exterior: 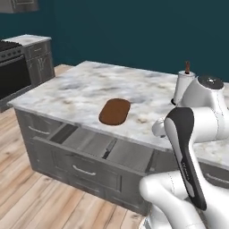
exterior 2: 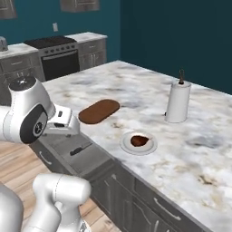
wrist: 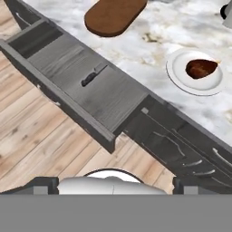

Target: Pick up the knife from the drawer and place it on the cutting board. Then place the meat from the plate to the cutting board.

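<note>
Item, gripper (wrist: 113,183): released, fingertips (wrist: 45,184) spread wide at the lower edge of the hand view, nothing between them. Poised above the wooden floor (wrist: 36,136), looking across the open drawer toward the counter.

Listed left to right, as seen from the gripper:

1. Drawer (wrist: 68,68): grey wood-grain, pulled out, ahead and to the left of the fingers. Front panel nearest the gripper, running diagonally across the hand view.
2. Knife (wrist: 93,76): dark handle, short blade. Lying flat on the drawer bottom, ahead of the gripper and slightly left of its midline. Well apart from the fingers, untouched.
3. Cutting board (wrist: 115,16): reddish-brown, oval. Flat on the marble counter (wrist: 181,27), beyond the drawer, straight ahead of the gripper. Bare on top.
4. Smaller drawers (wrist: 181,140): shut, silver handles, ahead and to the right, below the counter edge.
5. Plate (wrist: 174,74): round, white. On the counter ahead and to the right of the gripper, near the edge.
6. Meat (wrist: 200,68): dark reddish-brown lump, resting on the plate.
7. Paper towel roll (exterior 2: 177,103): upright, beyond the plate, farthest right.
</note>
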